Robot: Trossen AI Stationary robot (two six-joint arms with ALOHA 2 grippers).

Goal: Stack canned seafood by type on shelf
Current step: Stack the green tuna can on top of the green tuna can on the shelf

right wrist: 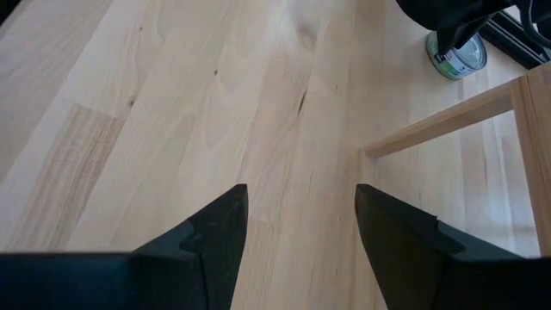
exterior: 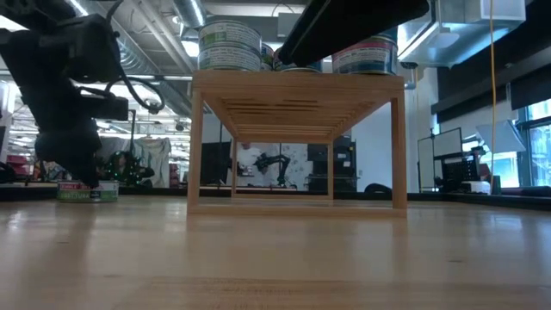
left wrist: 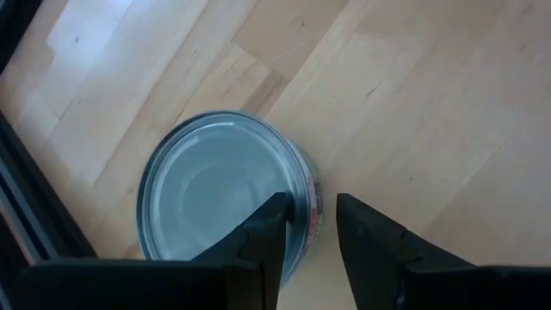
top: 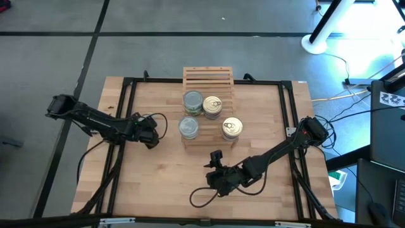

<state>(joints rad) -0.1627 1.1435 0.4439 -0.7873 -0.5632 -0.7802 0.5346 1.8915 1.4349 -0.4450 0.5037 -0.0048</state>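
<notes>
High view: the shelf (top: pixel 208 75) stands at the middle of the table (top: pixel 266 120), bearing grey-blue-topped tins (top: pixel 193 101) and golden-topped tins (top: pixel 212 105) in four stacks whose heights cannot be read from straight above; the left gripper (top: pixel 150 136) sits just left of the shelf, the right gripper (top: pixel 216 171) well in front of it, so the left arm is the nearer to the loose tin, which its own gripper hides here. Low view: the loose tin (exterior: pixel 88 191) rests flat on the table to one side of the shelf, a dark gripper directly over it; the stacks on the shelf are cut off by an arm across the top. Left wrist view: grey-blue tin top (left wrist: pixel 219 185) lies directly ahead, round with no long axis; one finger (left wrist: pixel 263 237) is over the lid, the other outside the wall, jaws partly open astride the rim, contact unclear. Right wrist view: the right gripper's jaws stand wide and empty over bare table; the same tin shows far off, partly masked by the left arm.
</notes>
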